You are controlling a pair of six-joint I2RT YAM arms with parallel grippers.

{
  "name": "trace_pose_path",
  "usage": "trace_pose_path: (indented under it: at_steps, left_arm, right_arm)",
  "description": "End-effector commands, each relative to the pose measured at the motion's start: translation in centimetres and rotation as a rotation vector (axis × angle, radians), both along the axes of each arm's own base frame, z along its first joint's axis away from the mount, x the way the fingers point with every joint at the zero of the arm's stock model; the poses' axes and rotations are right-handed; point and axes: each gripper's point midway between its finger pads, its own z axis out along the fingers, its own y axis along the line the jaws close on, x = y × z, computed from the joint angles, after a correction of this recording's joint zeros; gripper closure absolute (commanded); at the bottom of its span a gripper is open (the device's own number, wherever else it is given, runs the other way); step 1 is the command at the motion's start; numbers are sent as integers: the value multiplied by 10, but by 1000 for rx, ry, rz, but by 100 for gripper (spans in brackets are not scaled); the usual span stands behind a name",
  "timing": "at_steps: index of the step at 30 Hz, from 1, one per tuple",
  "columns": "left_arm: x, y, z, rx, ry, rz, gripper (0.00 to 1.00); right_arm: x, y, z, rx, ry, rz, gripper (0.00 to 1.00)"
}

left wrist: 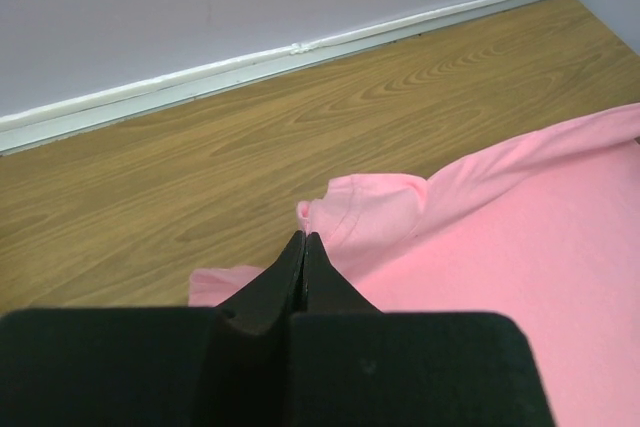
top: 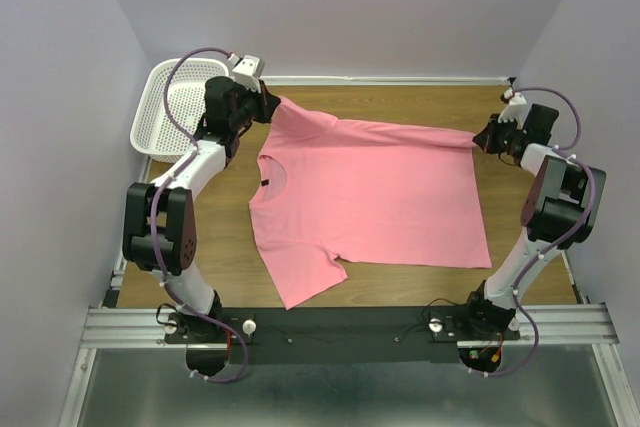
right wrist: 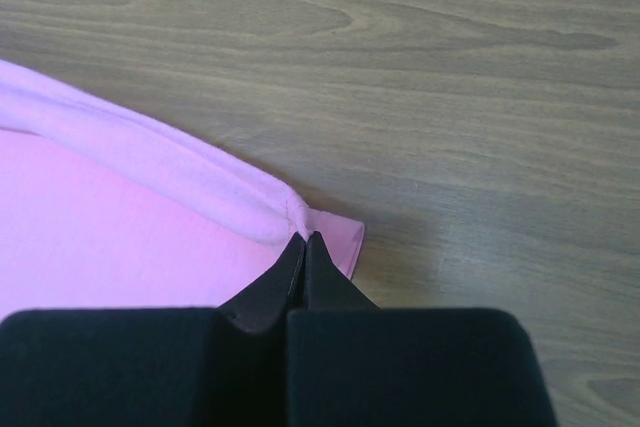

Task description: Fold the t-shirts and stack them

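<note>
Centrally on the wood-grain table [top: 400,107]: one salmon-pink short-sleeved t-shirt [top: 380,197], round neck, no print.

- Spread mostly flat across the middle of the table. Neck opening toward 9 o'clock and bottom hem toward 3 o'clock in the overhead view.
- Near sleeve flat on the wood, pointing to about 7 o'clock, its tip close to the black base plate [top: 350,319].
- Far sleeve drawn up toward 11 o'clock, off the flat body of the shirt.
- Far side edge gathered into a soft rolled ridge, stretched between the two grippers from 11 o'clock across to 2 o'clock.

Left gripper [top: 268,107]: at 11 o'clock of the shirt. Jaws pressed together, nipping a bunched fold of pink cloth at the far sleeve. Fold seen just ahead of the black tips in the left wrist view, bare wood and a white skirting strip beyond.

Right gripper [top: 487,137]: at 2 o'clock of the shirt. Jaws pressed together, nipping the far hem corner. Rolled edge ending right at the tips in the right wrist view, a small flap of hem lying flat beside them.

White plastic mesh basket [top: 150,112]: at 10 o'clock, in the far-left corner, just behind the left arm, apart from the shirt.

Pale lilac walls [top: 400,7]: enclosing the table at 9, 12 and 3 o'clock.
</note>
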Motion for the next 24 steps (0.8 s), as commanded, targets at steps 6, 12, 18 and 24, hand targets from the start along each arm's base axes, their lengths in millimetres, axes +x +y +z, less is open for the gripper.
trace_pose_path:
  at_steps: [6, 12, 18, 24]
  left_arm:
    - [-10, 3, 19, 5, -54, -10, 100]
    - [-14, 4, 17, 8, -49, -6, 100]
    - [-17, 5, 16, 9, -43, -3, 100]
    - [-21, 8, 14, 14, -39, 6, 100]
  right_arm:
    - [-4, -13, 13, -32, -38, -19, 99]
    - [-8, -14, 13, -33, -38, -19, 99]
    - [-10, -15, 13, -31, -37, -21, 99]
    - [-13, -15, 13, -25, -35, -19, 99]
